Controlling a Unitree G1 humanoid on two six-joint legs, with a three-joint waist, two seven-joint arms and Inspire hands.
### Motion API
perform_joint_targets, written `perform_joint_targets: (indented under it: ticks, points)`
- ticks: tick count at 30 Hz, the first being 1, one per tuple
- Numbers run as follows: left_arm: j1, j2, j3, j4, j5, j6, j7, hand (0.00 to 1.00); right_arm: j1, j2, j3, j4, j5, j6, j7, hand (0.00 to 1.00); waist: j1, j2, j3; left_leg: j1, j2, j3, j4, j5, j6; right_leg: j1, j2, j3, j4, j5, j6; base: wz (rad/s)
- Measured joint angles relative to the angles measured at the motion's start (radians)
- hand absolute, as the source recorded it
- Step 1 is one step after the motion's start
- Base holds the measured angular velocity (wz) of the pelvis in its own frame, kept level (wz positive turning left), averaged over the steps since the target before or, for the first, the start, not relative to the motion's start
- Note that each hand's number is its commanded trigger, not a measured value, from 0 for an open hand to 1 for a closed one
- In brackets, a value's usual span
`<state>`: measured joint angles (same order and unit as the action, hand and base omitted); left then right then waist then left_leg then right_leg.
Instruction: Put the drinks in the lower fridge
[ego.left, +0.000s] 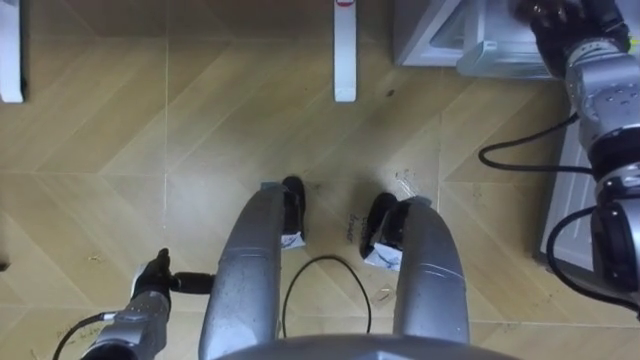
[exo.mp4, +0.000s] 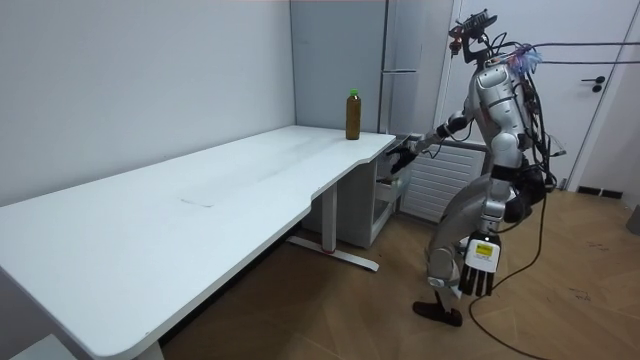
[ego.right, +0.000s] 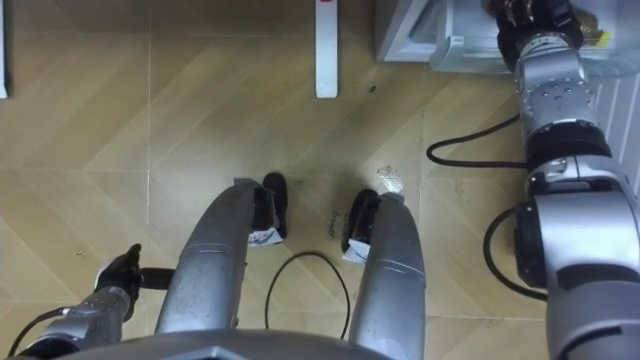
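A drink bottle with amber liquid and a green cap stands upright on the far corner of the white table. I stand on the wooden floor beside that corner, facing the grey fridge. My right hand is stretched forward to the lower fridge and rests at its pale open edge; its fingers are partly cut off by the view's top edge. It also shows in the room view, right hand, below the table's corner. My left hand hangs low at my side with relaxed fingers and holds nothing.
Two white table feet lie on the floor ahead of me. A white ribbed panel stands against the wall next to the fridge. A door is at the room view's right.
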<state>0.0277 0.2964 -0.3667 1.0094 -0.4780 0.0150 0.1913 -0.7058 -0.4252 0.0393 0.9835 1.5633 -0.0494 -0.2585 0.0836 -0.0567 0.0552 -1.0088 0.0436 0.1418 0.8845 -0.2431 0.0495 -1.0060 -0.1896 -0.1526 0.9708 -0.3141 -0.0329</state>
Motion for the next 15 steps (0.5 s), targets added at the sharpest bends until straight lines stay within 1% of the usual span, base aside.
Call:
perform_joint_targets:
  ticks: [7, 11, 13, 15]
  points:
    - [0.019, 0.004, -0.01, -0.013, 0.0, 0.001, -0.003, 0.0, 0.003, 0.0, 0.0, 0.01, 0.008, 0.0, 0.017, 0.0, 0.0, 0.0, 0.0, 0.005, -0.003, 0.0, 0.0, 0.0, 0.0, 0.005, -0.001, 0.002, 0.001, -0.001, 0.002, 0.0]
    - [0.043, 0.004, -0.013, -0.051, -0.002, 0.008, -0.005, 0.0, 0.008, 0.0, 0.0, 0.026, 0.011, 0.001, 0.034, 0.0, -0.001, 0.0, 0.0, 0.017, -0.002, 0.0, 0.002, -0.004, -0.001, 0.018, 0.001, 0.003, 0.001, -0.004, 0.007, 0.0]
    - [0.052, 0.004, -0.013, -0.053, -0.002, 0.009, -0.008, 0.0, 0.024, 0.0, 0.002, 0.03, 0.01, 0.01, 0.044, 0.0, 0.002, 0.0, 0.0001, 0.039, -0.003, -0.003, 0.001, -0.008, -0.001, 0.042, 0.003, 0.002, -0.002, -0.007, 0.008, 0.0]
    - [0.056, 0.004, -0.009, -0.052, -0.002, 0.009, -0.008, 0.0, 0.04, 0.0, 0.007, 0.039, 0.008, 0.025, 0.045, 0.0, 0.005, 0.0, 0.0001, 0.071, -0.001, -0.006, -0.007, -0.014, -0.007, 0.078, 0.008, -0.001, -0.018, -0.009, 0.011, 0.0]
